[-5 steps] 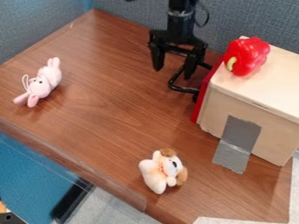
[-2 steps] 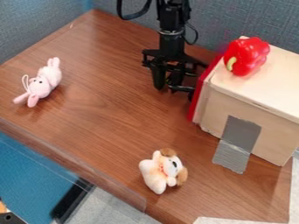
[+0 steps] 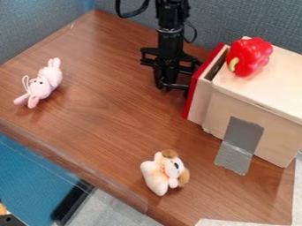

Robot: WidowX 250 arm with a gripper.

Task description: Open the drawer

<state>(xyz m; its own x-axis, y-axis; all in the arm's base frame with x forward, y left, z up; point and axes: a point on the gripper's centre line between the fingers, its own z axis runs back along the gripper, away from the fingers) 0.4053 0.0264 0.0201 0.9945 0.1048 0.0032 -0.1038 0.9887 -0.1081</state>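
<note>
The top edge cuts off the robot arm (image 3: 171,15); the right edge crops the wooden box (image 3: 236,106). Most of the drawer's (image 3: 201,102) inside is hidden. The black handle (image 3: 179,86) blurs into the hand (image 3: 167,85).

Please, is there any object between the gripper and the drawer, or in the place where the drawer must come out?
Nothing visible: the gripper is at the drawer's handle. Besides the gripper itself, nothing visible blocks the drawer's way out; the dog lies to the side, the rabbit well away.

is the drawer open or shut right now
Partly open: the drawer's red front stands out from the wooden box, with its side wall and a dark gap behind the front showing.
</note>
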